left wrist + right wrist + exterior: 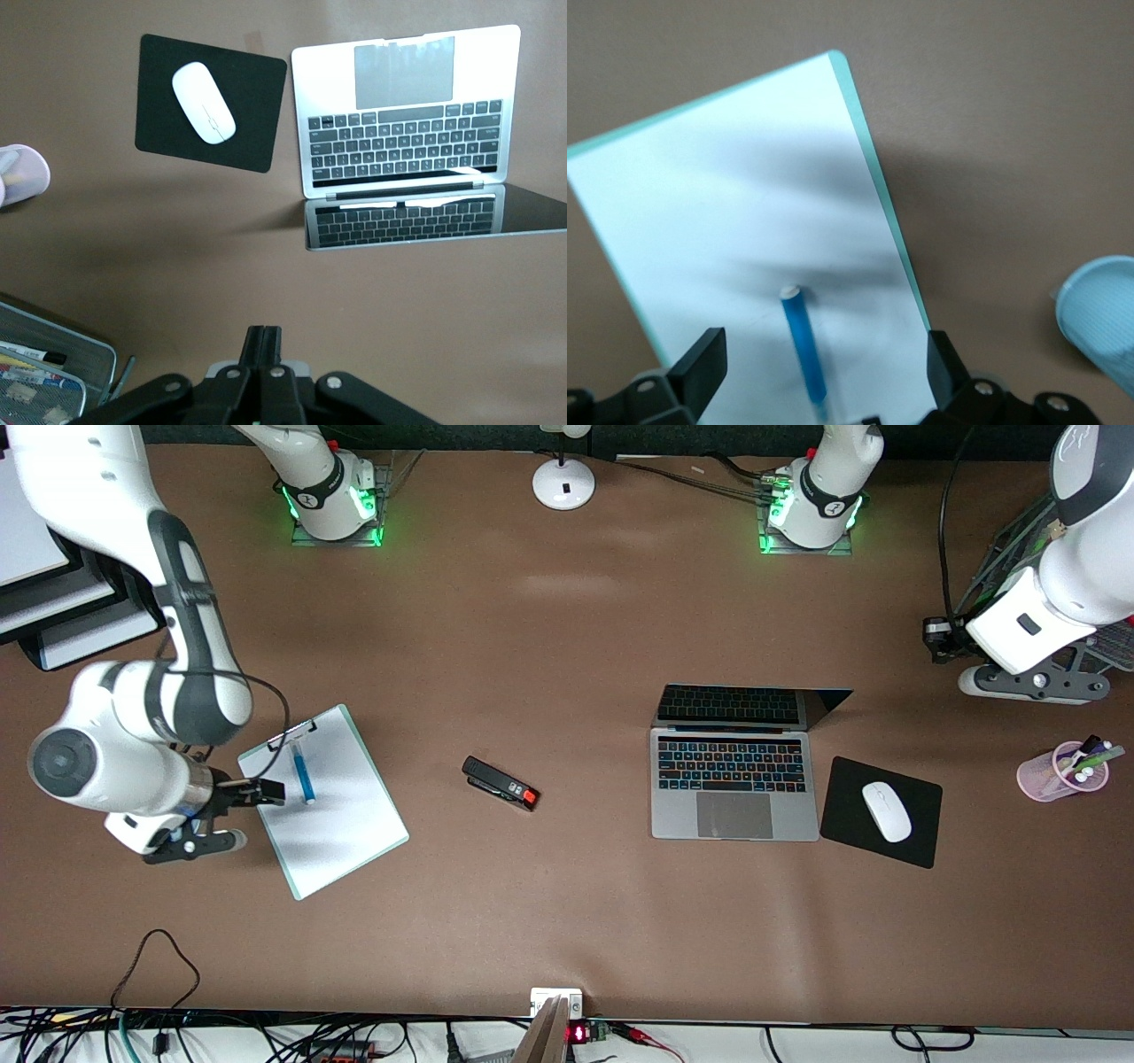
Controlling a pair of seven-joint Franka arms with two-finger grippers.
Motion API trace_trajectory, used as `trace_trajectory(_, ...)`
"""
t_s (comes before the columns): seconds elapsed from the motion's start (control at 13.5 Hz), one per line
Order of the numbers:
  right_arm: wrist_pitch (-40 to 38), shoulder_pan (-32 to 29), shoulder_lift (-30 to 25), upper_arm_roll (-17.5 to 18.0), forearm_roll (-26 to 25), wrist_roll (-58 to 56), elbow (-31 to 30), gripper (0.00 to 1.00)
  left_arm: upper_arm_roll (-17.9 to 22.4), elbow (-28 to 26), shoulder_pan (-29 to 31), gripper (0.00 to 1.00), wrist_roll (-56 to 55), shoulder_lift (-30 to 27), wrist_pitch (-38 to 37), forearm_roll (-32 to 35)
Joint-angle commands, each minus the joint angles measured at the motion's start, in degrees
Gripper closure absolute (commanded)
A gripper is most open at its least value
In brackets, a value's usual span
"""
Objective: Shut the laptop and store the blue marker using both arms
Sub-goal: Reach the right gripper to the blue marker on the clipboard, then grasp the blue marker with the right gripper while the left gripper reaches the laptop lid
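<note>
**Desk:** What have you got on the right side?

**Me:** From the wrist camera I see my right gripper (819, 372) with its fingers (700, 363) spread wide and nothing between them. The blue marker (804, 356) lies on the clipboard (735, 195) directly under that gap, pale end pointing away from the wrist; its other end is cut off at the frame edge. In the front view the gripper (266, 790) hangs over the clipboard's edge, just beside the marker (303, 772). A pale blue round rim (1103, 319) shows at the corner, cropped; I can't say what it is.

**Desk:** And the left?

**Me:** The left gripper (263, 341) is pinched together, fingers touching, holding nothing, and moving over bare table. Out ahead of it the laptop (403, 124) stands open, its screen so steeply foreshortened that I only see the keyboard mirrored in it. Beside the laptop lies the mouse pad (213, 102) with a white mouse (204, 102) on it. A pink cup (22, 175) is half out of frame, and a mesh tray (53, 354) sits cropped by the wrist. In the front view most of that gripper (937, 638) is hidden by the arm.
</note>
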Motion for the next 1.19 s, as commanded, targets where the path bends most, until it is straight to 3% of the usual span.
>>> trace_trajectory(0.0,0.7,1.1,2.2,0.2,-1.2,-1.8,0.5,0.00,-1.4,0.2,-0.1,1.00,-1.0,-0.1,-2.3,-1.0)
trace_trajectory(0.22,1.5,3.7,1.9,0.0,-2.2,-1.8,-2.1,0.00,-2.7,-2.5,0.1,1.00,-1.3,-1.4,-2.4,-4.8)
trace_trajectory(0.37,6.3,3.4,1.5,0.0,-2.1,-1.9,-5.4,0.00,-2.9,-5.3,0.0,1.00,-1.5,-2.2,-0.6,-7.7)
trace_trajectory(0.52,14.0,3.3,0.4,-0.1,-2.2,-2.5,-10.8,0.00,-5.5,-11.2,0.2,1.00,-2.2,-4.0,4.5,-8.2)
trace_trajectory(0.74,14.7,2.0,0.3,-0.2,-1.9,-3.5,-11.6,0.00,-13.1,-23.5,0.2,1.00,-8.5,-9.8,15.3,-8.2)
trace_trajectory(0.89,14.2,1.8,0.4,-0.2,-1.8,-3.6,-11.8,0.05,-17.1,-30.0,0.4,1.00,-9.9,-12.1,22.6,-8.2)
trace_trajectory(1.11,14.1,2.4,0.3,-0.1,-1.9,-3.7,-12.4,0.19,-18.1,-35.6,0.4,1.00,-10.0,-12.1,31.1,-8.2)
